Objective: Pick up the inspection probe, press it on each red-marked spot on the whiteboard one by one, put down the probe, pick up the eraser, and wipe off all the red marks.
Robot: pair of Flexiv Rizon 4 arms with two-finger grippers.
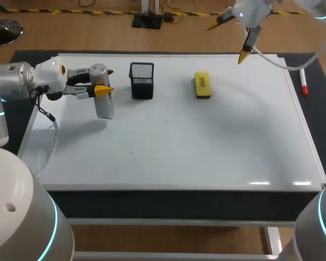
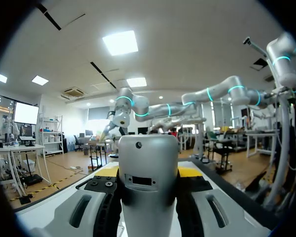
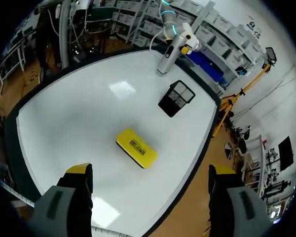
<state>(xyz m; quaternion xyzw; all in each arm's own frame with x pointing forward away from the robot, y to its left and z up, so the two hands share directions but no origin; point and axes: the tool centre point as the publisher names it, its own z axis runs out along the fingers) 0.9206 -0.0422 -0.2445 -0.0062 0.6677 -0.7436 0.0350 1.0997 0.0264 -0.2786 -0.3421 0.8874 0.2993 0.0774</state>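
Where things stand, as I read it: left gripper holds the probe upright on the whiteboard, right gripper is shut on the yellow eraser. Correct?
Not quite. The right gripper is open and empty; the right wrist view shows the yellow eraser lying on the whiteboard, apart from its fingers. The left gripper does hold the probe upright on the whiteboard.

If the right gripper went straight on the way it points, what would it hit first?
Probably the yellow eraser, ahead between the right gripper's open fingers; otherwise the whiteboard beside it.
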